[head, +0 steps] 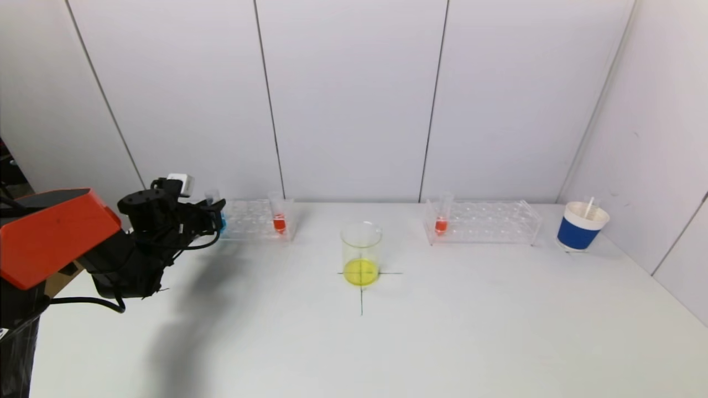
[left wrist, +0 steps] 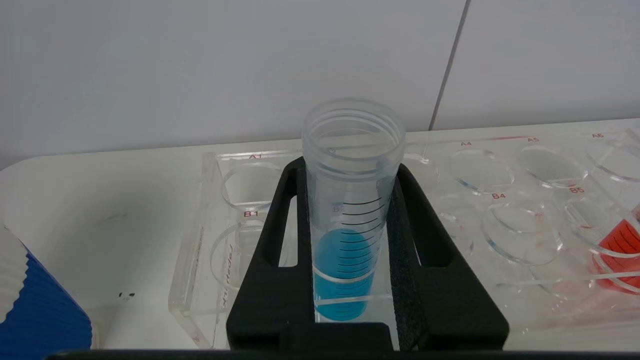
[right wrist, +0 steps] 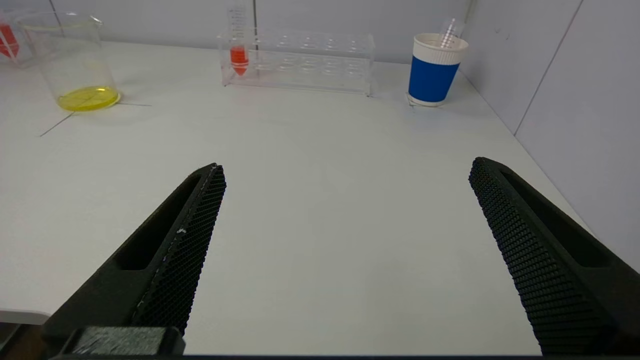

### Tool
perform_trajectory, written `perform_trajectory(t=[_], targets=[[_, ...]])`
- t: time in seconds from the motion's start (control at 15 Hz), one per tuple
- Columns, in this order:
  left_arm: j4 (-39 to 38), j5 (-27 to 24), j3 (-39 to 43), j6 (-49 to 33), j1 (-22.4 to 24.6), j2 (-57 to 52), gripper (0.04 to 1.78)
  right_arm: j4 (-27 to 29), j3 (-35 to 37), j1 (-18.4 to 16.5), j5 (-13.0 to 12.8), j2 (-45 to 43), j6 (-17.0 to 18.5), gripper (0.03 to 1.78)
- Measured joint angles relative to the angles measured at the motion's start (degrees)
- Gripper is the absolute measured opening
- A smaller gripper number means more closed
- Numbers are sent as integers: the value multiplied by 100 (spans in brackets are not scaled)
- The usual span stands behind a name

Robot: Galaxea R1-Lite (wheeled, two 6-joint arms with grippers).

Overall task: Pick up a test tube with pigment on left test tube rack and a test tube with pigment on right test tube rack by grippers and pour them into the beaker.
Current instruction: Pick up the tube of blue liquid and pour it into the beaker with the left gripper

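My left gripper is shut on a clear test tube with blue pigment. The tube stands upright in a hole near the left end of the left rack. A tube with red pigment stands at that rack's right end. On the right rack, another red tube sits at the left end. Between the racks is the beaker, holding yellow liquid. My right gripper hangs open over bare table, outside the head view.
A blue and white paper cup with a stick in it stands right of the right rack, near the side wall. Another blue cup sits close beside my left gripper. Black cross lines mark the table under the beaker.
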Motion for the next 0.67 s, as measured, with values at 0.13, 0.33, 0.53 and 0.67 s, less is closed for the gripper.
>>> perform_trajectory(t=[0.13,0.33,0.53,0.67], targets=[[146,0,-2,-2,13,-144,44,-2,0,0,0,0,0,177],[321,-4,-6,0,16,-375,44,-2,0,0,-1,0,0,177],[491,-4,-11,2,18,-621,44,0,0,0,-1,0,0,177],[638,-4,-11,9,22,-800,44,0,0,-2,0,0,2,177]])
